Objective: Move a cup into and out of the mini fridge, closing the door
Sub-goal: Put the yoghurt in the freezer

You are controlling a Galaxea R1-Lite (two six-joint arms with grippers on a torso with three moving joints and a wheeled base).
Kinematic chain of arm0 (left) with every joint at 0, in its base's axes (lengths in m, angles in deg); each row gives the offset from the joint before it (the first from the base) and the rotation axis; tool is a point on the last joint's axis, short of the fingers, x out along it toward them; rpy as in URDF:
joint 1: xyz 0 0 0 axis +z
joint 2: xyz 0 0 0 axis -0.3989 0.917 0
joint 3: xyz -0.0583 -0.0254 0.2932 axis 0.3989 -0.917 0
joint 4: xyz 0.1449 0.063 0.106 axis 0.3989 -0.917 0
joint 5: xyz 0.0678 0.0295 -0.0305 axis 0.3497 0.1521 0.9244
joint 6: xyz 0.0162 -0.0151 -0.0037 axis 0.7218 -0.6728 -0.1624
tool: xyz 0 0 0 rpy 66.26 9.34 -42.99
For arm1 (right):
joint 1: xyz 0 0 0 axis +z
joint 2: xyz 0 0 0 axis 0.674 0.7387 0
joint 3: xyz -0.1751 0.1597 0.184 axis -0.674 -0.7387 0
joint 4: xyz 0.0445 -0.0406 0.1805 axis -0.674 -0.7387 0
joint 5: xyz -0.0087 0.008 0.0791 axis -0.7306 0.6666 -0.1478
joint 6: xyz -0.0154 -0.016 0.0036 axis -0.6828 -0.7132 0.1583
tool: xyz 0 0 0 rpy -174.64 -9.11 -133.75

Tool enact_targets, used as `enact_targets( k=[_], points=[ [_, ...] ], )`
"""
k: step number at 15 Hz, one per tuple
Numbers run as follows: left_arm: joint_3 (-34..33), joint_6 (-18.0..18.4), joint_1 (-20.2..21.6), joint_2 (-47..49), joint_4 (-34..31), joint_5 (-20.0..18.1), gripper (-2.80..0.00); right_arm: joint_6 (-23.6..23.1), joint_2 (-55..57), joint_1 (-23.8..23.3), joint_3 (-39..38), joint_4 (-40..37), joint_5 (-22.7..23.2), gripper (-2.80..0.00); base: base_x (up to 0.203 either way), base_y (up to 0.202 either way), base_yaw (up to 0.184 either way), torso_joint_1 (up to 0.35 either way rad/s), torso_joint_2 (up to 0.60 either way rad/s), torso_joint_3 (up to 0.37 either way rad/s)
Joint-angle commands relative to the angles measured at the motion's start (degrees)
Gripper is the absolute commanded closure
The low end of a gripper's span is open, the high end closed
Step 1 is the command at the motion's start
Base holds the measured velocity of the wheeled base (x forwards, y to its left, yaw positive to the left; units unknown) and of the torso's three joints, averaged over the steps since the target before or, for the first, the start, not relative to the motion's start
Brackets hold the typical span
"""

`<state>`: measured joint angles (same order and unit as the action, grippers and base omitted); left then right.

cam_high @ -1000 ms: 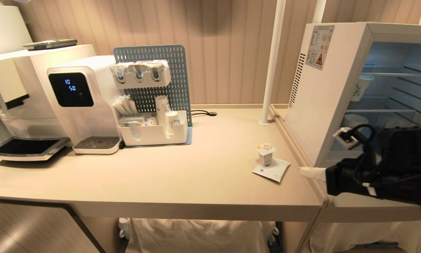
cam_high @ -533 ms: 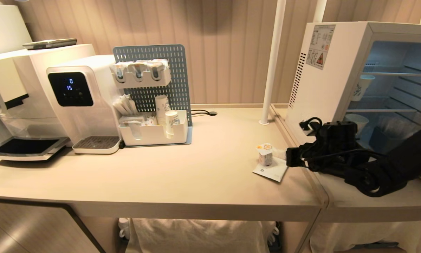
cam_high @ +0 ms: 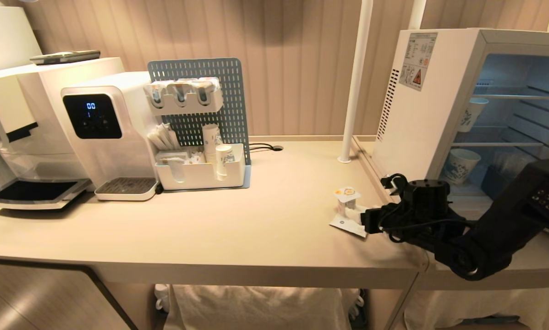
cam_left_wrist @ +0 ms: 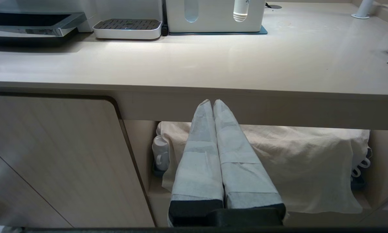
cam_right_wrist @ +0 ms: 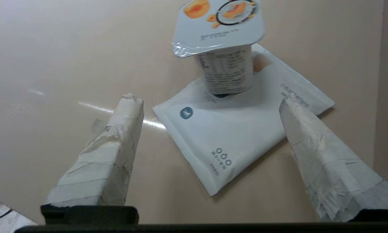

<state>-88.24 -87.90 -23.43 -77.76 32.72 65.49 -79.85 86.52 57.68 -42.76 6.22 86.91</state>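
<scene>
Your right gripper (cam_right_wrist: 210, 100) lines up on the cup (cam_right_wrist: 224, 63).
Jaws spread wide and empty, cup just ahead on the sachet (cam_right_wrist: 233, 136), so closing can catch its sides.

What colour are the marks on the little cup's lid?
Orange, on a white lid; the cup shows best in the right wrist view.

The cup (cam_high: 347, 201) stands on a sachet (cam_high: 348, 223) on the counter (cam_high: 256, 220), left of the fridge (cam_high: 444, 114). The right gripper (cam_high: 354, 215) sits just right of the cup. Paper cups (cam_high: 461, 165) sit on the fridge shelves. A drinks machine (cam_high: 105, 133) stands far left, an organizer (cam_high: 201, 172) beside it.
</scene>
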Motion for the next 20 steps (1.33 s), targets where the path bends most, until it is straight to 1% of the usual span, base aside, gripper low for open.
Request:
enact_targets(
  k=[1, 3, 6, 9, 13, 16, 20],
  points=[
    [-0.1, -0.1, 0.0, 0.1, 0.0, 0.0, 0.0, 0.0, 0.9, 0.3, -0.8, 1.3, 0.1, -2.8, 0.0, 0.0, 0.0, 0.0, 0.0, 0.0],
    [-0.1, -0.1, 0.0, 0.1, 0.0, 0.0, 0.0, 0.0, 3.3, 0.5, 0.9, 2.0, -0.1, -2.8, 0.0, 0.0, 0.0, 0.0, 0.0, 0.0],
    [-0.1, -0.1, 0.0, 0.1, 0.0, 0.0, 0.0, 0.1, 7.6, 0.8, 3.2, 5.7, -4.0, -2.8, 0.0, 0.0, 0.0, 0.0, 0.0, 0.0],
    [-0.1, -0.1, 0.0, 0.1, 0.0, 0.0, 0.0, 0.1, 9.4, 1.2, 6.6, 6.3, -4.8, -2.8, 0.0, 0.0, 0.0, 0.0, 0.0, 0.0],
    [-0.1, -0.2, 0.0, 0.1, 0.0, 0.0, 0.0, 0.2, 11.7, 1.2, 12.9, 2.4, -5.0, -2.8, 0.0, 0.0, 0.0, 0.0, 0.0, 0.0],
    [-0.1, -0.2, 0.0, 0.1, 0.0, 0.0, 0.0, 0.0, 12.8, 1.3, 15.2, 0.8, -7.2, -2.8, 0.0, 0.0, 0.0, 0.0, 0.0, 0.0],
    [-0.1, -0.2, 0.0, 0.1, 0.0, 0.0, 0.0, 0.0, 13.4, 1.3, 19.1, -4.0, -7.4, -2.8, 0.0, 0.0, 0.0, 0.0, 0.0, 0.0]
  ],
)
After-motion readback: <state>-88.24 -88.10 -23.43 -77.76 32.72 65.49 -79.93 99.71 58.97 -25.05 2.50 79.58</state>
